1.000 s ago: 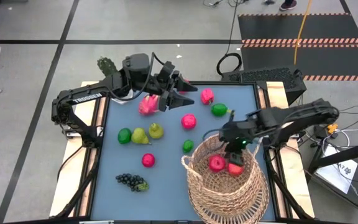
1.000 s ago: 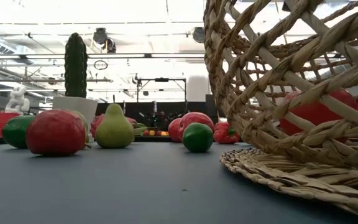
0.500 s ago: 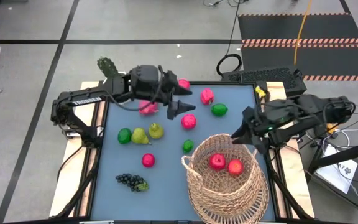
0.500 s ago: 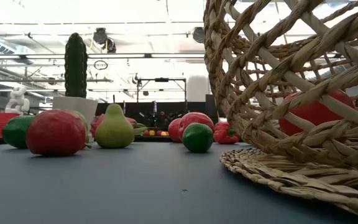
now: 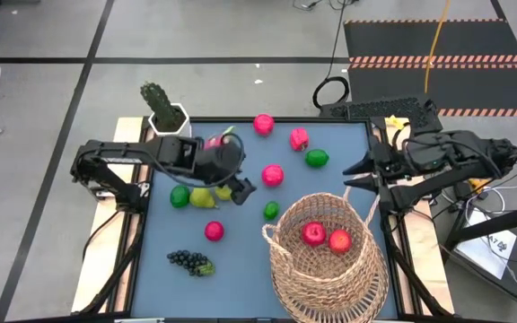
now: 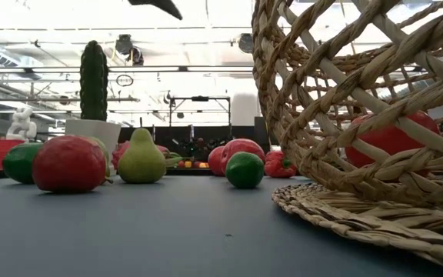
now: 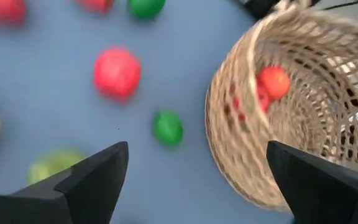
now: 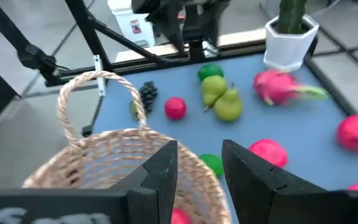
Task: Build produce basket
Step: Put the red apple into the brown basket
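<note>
Wicker basket (image 5: 328, 260) at table's (image 5: 240, 260) near edge

Dark jointed arms (black cables)

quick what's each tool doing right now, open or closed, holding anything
Left tool: open, empty, above the pears.
Right tool: open, empty, beside the basket.

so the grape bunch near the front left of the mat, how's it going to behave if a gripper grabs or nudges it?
The grape bunch looks lumpy and lies flat, so it probably won't roll like the round apple nearby. Its knobbly surface may give the fingers uneven contact, so a grip could slip. A nudge would more likely slide it across the smooth blue mat.
</note>
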